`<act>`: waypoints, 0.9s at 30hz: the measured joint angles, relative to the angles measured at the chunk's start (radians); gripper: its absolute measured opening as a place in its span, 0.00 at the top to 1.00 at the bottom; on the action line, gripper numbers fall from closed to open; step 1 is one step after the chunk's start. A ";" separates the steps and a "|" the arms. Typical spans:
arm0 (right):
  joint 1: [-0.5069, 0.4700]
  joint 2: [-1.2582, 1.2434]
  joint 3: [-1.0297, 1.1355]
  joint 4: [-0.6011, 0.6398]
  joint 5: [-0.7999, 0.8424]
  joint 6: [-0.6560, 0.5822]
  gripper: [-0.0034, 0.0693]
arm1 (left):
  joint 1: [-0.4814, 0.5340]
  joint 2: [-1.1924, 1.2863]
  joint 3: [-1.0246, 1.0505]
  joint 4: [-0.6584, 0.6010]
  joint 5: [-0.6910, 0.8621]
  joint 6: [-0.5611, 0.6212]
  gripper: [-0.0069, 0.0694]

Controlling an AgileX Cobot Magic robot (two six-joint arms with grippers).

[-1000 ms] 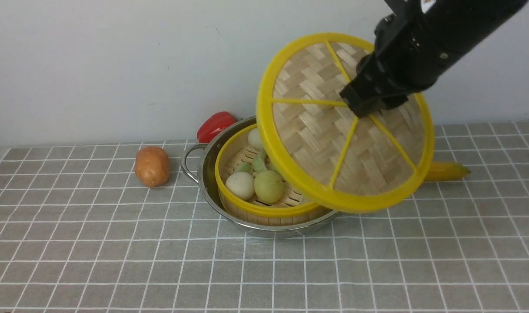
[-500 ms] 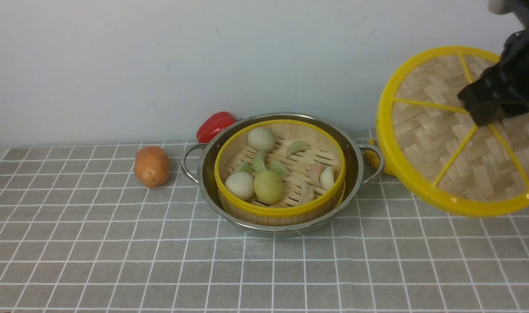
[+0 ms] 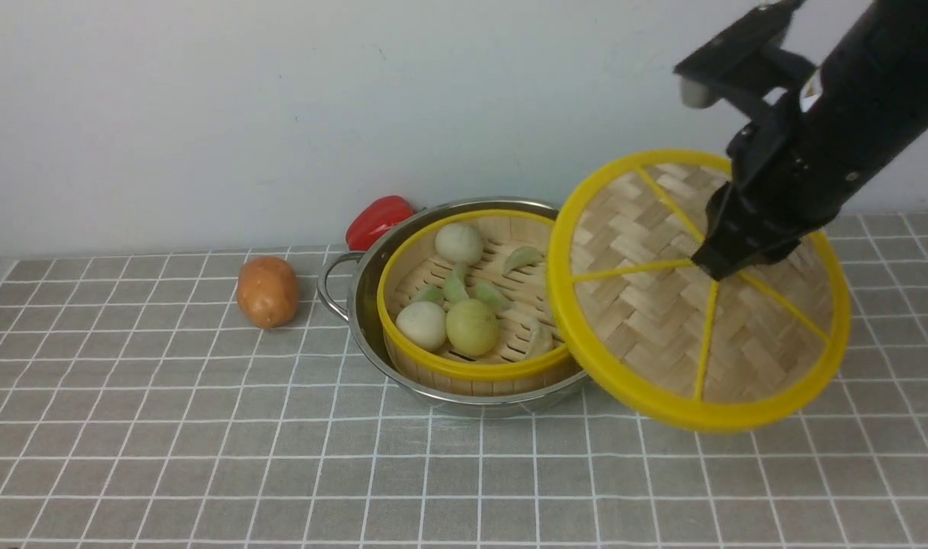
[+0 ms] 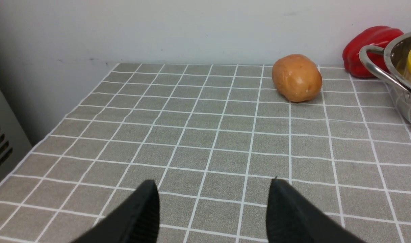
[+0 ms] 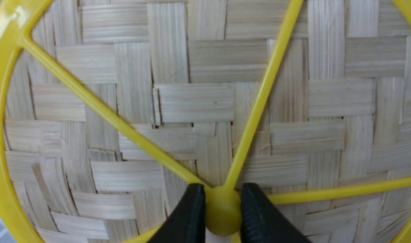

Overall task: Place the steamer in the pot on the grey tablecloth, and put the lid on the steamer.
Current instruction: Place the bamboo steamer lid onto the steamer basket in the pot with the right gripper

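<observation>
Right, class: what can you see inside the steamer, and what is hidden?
The steamer holds two pale round buns, a greenish bun and a few small dumplings. The tilted lid covers its right part, so anything there is hidden.

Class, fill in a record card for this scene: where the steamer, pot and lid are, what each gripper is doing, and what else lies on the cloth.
steamer: steamer sits inside the pot, with buns and dumplings in it
pot: on the grey tablecloth
lid: lid tilted, in the air at the pot's right side, not on the steamer
right gripper: right gripper shut on the lid's hub
left gripper: left gripper open, empty
other items: potato, red pepper
</observation>
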 joint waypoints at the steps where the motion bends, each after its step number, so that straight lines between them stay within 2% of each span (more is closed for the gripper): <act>1: 0.005 0.003 -0.010 -0.009 0.000 -0.002 0.75 | 0.000 0.000 0.000 0.000 0.000 0.000 0.38; 5: 0.068 0.089 -0.141 -0.084 -0.002 -0.037 0.75 | 0.000 0.000 0.000 0.000 0.000 0.000 0.38; 13: 0.084 0.228 -0.296 -0.157 -0.006 -0.226 0.75 | 0.000 0.000 0.000 0.000 0.000 0.000 0.38; 20: 0.110 0.266 -0.392 -0.154 -0.003 -0.319 0.75 | 0.000 0.000 0.000 0.000 0.000 0.000 0.38; 27: 0.153 0.274 -0.428 -0.059 -0.006 -0.371 0.75 | 0.000 0.000 0.000 0.000 0.000 0.000 0.38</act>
